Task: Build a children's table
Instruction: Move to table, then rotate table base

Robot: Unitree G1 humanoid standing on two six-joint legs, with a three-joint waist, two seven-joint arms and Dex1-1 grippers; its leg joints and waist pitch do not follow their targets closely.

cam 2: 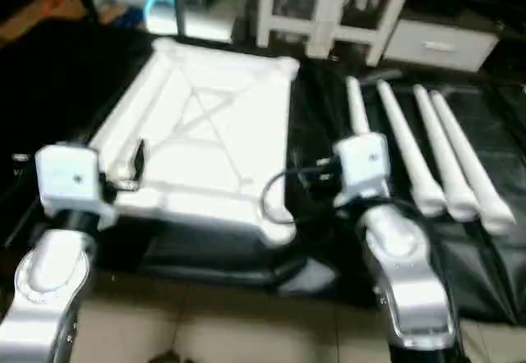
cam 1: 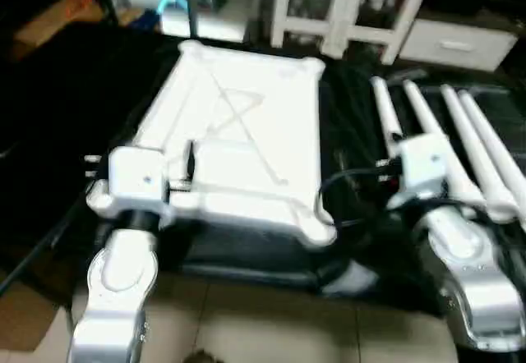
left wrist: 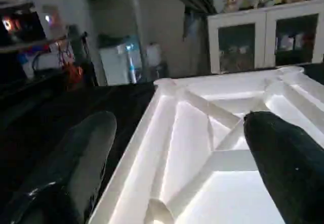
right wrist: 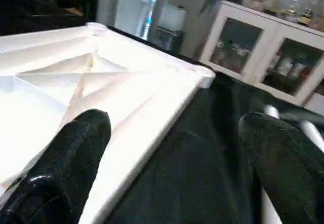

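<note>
On the black-draped desk [cam 1: 74,92] the ribbed tabletop [cam 1: 238,133] lies underside-up, four tube legs [cam 1: 460,149] just right; both the left gripper [left wrist: 177,153] and right gripper [right wrist: 172,148] hang spread, so the right should pinch one leg mid-shaft.

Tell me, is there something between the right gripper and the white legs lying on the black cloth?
Nothing visible blocks it. The right gripper, fingers open, hovers over bare black cloth between the tabletop and the four legs, which lie side by side just to its right.
</note>
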